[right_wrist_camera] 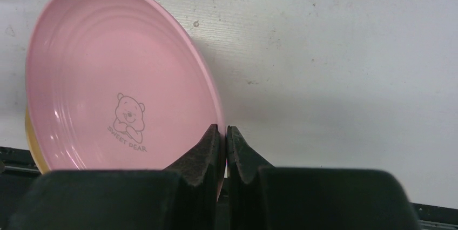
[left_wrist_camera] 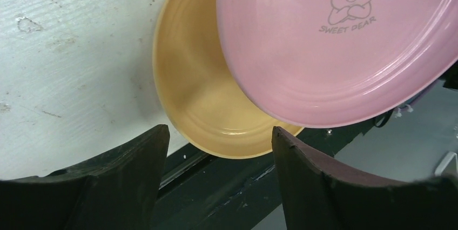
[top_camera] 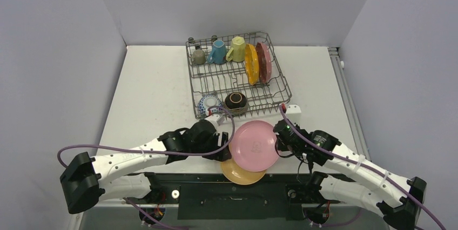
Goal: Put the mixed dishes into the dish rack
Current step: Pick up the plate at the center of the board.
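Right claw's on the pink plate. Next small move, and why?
Probably lift the pink plate with the right claw: it pinches the rim, the left claw stands open and off it, and the plate overlaps the tan plate. Then toward the dish rack.

I see a grey wire dish rack (top_camera: 216, 81) on the white worktop (top_camera: 151, 89). A tan round plate (top_camera: 240, 175) lies near its front edge.
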You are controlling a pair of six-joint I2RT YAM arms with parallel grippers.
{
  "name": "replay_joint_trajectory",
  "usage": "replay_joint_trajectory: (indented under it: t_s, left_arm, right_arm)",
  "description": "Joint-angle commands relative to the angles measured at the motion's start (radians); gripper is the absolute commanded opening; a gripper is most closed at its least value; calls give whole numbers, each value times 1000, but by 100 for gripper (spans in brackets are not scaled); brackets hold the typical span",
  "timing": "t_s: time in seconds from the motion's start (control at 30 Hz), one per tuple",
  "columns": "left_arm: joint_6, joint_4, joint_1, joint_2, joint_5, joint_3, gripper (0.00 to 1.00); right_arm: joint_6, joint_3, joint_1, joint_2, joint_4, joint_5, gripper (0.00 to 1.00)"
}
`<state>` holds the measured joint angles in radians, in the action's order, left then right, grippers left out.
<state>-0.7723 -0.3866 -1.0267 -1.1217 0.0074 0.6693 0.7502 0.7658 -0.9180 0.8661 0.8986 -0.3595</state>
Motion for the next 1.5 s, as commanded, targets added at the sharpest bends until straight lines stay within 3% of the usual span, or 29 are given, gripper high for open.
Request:
replay_joint_trajectory:
  t_s: [0.0,0.37,0.7,0.9,1.3,1.47]
  left_arm:
    - [22,41,42,42,87,41,67]
    - [-15,142,196,123,289,-29,78]
    - [-72,240,216,127,373,-87,74]
    - [-86,262,220,127,404,-98,56]
    - [-105,289,223,135,419,-116,1]
    - [-122,318,232,151,430,-133,0]
  right_arm:
    - [-15,65,-7,-26,-11,-10,0]
    - [-18,111,-6,-29,-67,89,0]
    - [-13,103,-7,-27,-132,149,0]
    - [-8,94,-12,-36,-151,149,0]
    - [-6,85,-12,-58,-149,123,0]
    - [-10,67,-13,-84,-168,150,1]
